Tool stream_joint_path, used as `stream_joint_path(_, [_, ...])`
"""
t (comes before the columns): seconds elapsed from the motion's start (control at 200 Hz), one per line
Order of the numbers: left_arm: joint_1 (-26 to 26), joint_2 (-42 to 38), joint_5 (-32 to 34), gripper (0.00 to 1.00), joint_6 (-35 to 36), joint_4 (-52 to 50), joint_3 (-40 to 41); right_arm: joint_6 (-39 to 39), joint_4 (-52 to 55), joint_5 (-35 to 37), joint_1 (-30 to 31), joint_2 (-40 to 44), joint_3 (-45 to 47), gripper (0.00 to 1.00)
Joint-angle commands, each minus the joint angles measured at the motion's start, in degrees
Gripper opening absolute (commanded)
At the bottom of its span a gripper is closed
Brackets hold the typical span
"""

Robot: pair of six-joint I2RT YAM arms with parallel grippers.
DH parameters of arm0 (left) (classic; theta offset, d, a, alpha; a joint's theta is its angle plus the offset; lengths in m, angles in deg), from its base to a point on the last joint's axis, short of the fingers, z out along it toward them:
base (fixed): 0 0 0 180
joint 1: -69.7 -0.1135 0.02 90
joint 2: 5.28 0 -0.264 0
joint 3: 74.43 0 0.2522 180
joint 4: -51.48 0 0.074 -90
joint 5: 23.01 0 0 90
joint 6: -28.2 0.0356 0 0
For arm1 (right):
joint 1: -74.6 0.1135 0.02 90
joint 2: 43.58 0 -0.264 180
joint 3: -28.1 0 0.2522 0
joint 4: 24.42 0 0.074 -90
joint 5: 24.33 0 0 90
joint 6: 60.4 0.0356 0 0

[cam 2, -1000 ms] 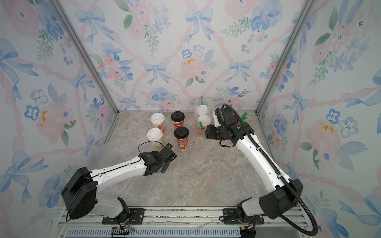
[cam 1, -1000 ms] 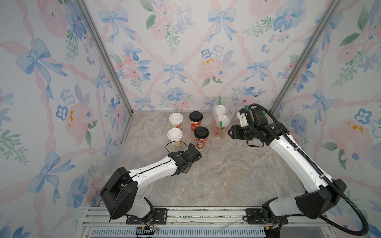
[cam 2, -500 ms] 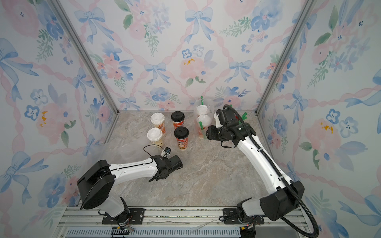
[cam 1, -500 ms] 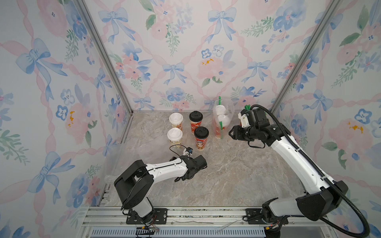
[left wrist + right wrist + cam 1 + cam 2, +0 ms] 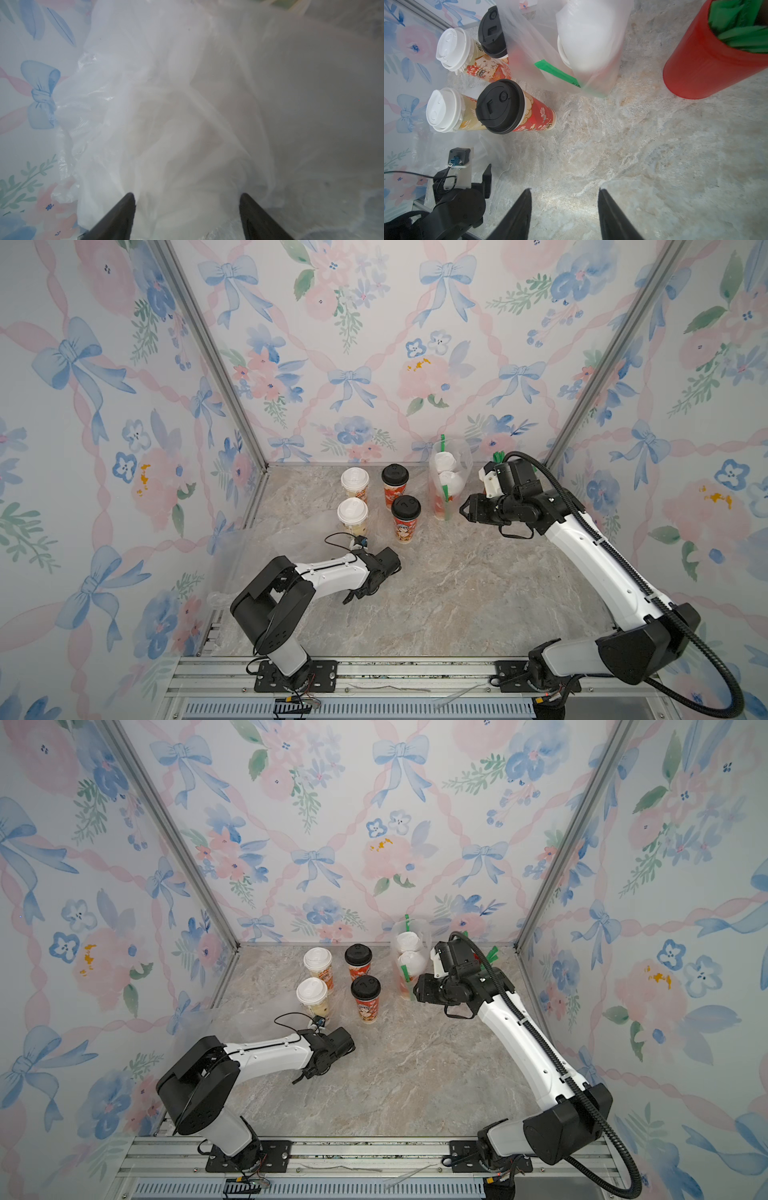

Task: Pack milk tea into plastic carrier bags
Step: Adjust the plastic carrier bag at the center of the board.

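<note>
Four loose cups (image 5: 406, 510) mid-frame, my left pincer (image 5: 187, 197) spread wide at a clear bag (image 5: 166, 104), my right pincer (image 5: 564, 190) spread, empty.

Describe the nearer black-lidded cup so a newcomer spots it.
Four loose cups stand in a square near the back wall. The black-lidded cup is the front one on the bagged pair's side. Its front-row neighbour is white-lidded; the other black lid stands behind.
</note>
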Motion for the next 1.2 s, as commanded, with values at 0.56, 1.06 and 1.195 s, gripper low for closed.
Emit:
stream_joint_path(0.56, [-5.2,-23.7,-19.6,0.05,11.6,6.5,4.2,1.2,0.6,0.0,1.1,1.4,1.4,0.53])
stream_joint_path(1.06, [-5.2,-47.6,-53.8,0.0,27.1,15.4,5.4,13.2,-4.3,-8.3,11.0,4.8,5.3,0.56])
stream_joint_path(1.195, [-5.2,-49.6,-60.4,0.0,28.9,18.6,6.1,15.3,-5.1,-9.9,13.3,5.3,5.4,0.61])
